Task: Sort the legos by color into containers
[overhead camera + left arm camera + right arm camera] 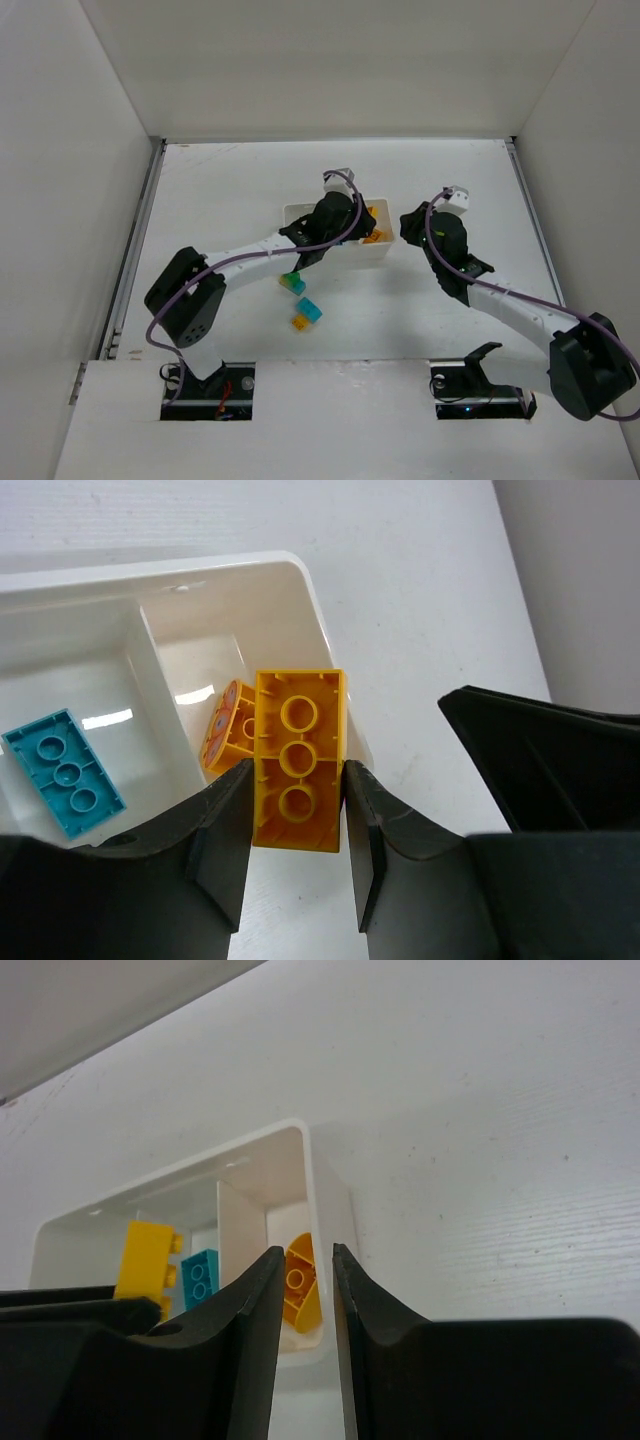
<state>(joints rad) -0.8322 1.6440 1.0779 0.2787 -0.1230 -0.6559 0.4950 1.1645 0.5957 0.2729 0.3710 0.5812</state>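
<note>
My left gripper [297, 802] is shut on a yellow-orange lego [297, 755], held studs away from the camera over the right end of the white tray [300, 575]. Below it, another orange lego [230, 735] lies tilted in the right container. A cyan lego [65, 770] lies in the middle container. My right gripper [308, 1250] hangs at the tray's right end wall [322, 1210], jaws a narrow gap apart with nothing in them. In the top view the left gripper [345, 215] is over the tray [295, 212] and the right gripper [410, 225] is beside it.
Two stacks lie on the table in front of the tray: a green, cyan and orange one [291, 283] and a cyan and orange one [307, 314]. White walls close in the table at the left, back and right.
</note>
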